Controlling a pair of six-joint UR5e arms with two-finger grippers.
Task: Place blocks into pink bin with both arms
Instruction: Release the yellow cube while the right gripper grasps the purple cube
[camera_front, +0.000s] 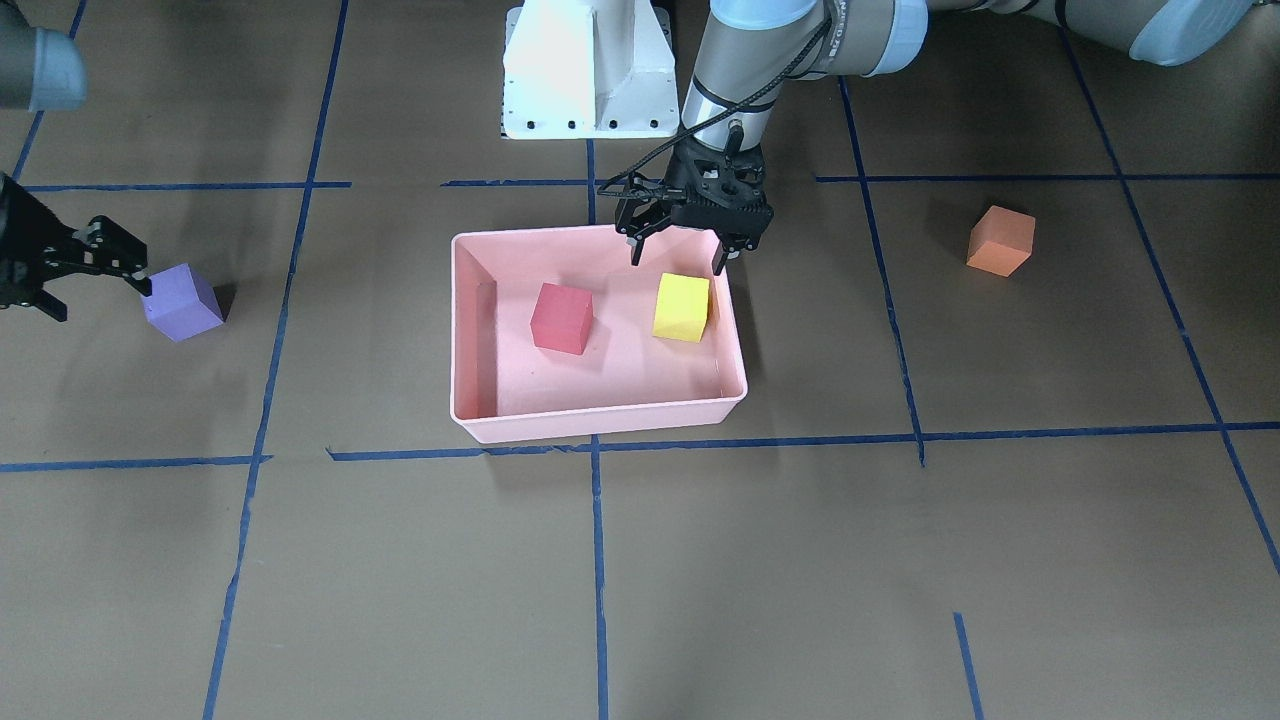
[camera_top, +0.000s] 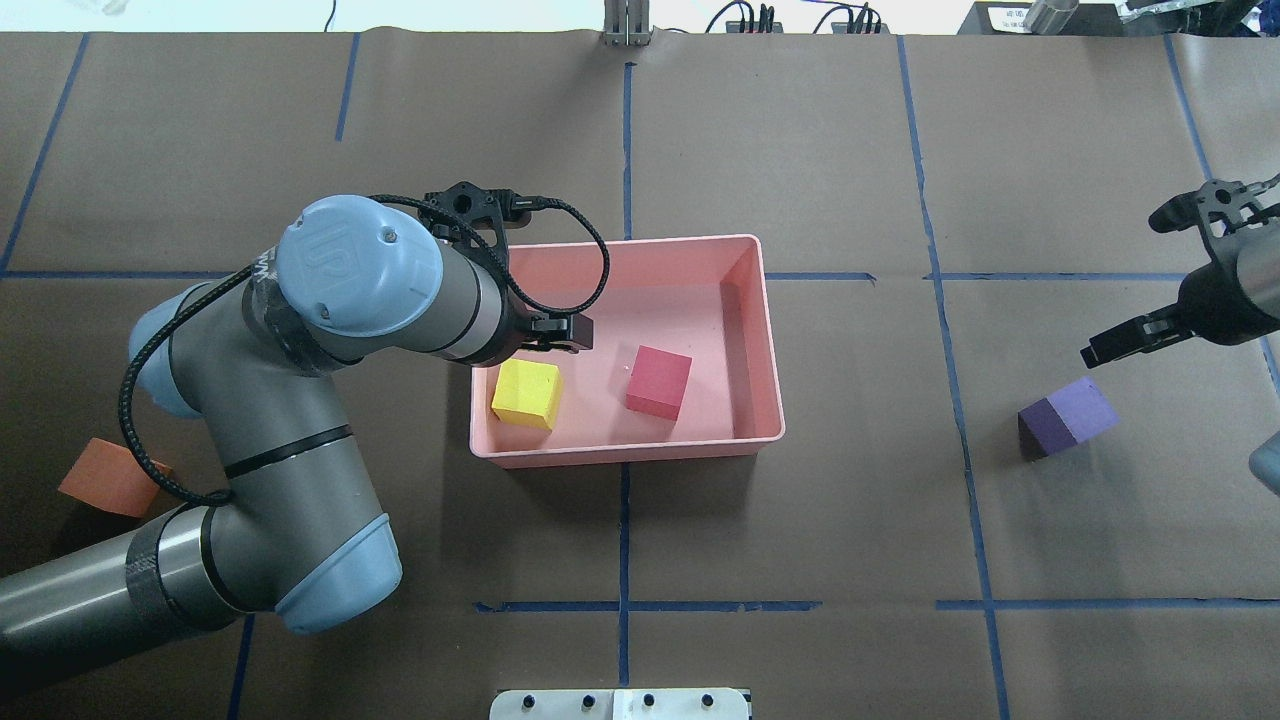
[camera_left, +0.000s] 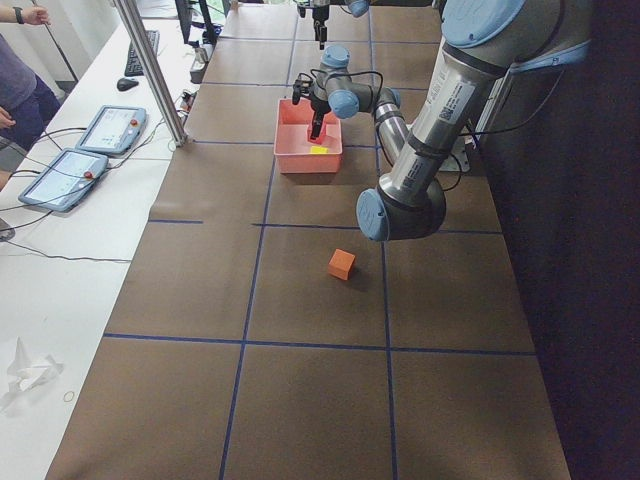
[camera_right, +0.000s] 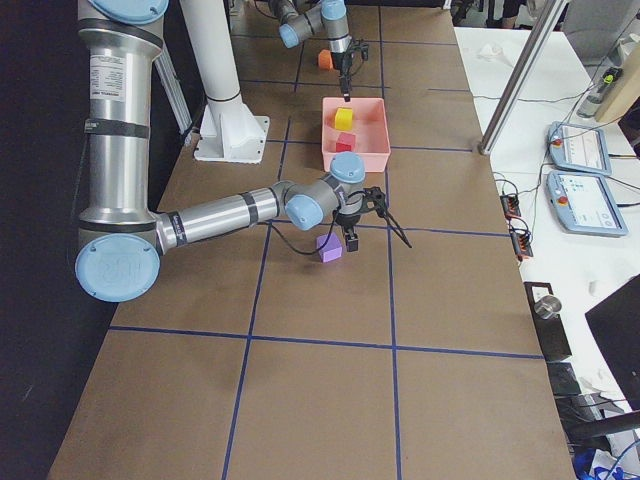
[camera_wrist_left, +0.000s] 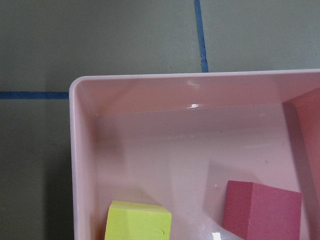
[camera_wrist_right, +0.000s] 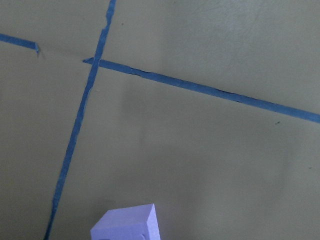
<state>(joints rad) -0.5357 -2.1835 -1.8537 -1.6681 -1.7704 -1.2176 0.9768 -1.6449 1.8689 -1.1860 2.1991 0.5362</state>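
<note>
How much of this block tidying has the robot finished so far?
About half. Done: the red block and yellow block lie inside the pink bin. In hand: the left pincer hangs open above the yellow block, holding nothing; the right pincer is open beside the purple block, apparently going for it. Left: the purple block and the orange block, both outside the bin.

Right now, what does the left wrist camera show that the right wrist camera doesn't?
Only the left wrist camera shows a corner of the pink bin, with the yellow block and the red block inside it. Only the right wrist camera shows the purple block, just its top at the bottom edge of the picture, with no bin in sight. Both show the brown table cover crossed by blue tape lines.
</note>
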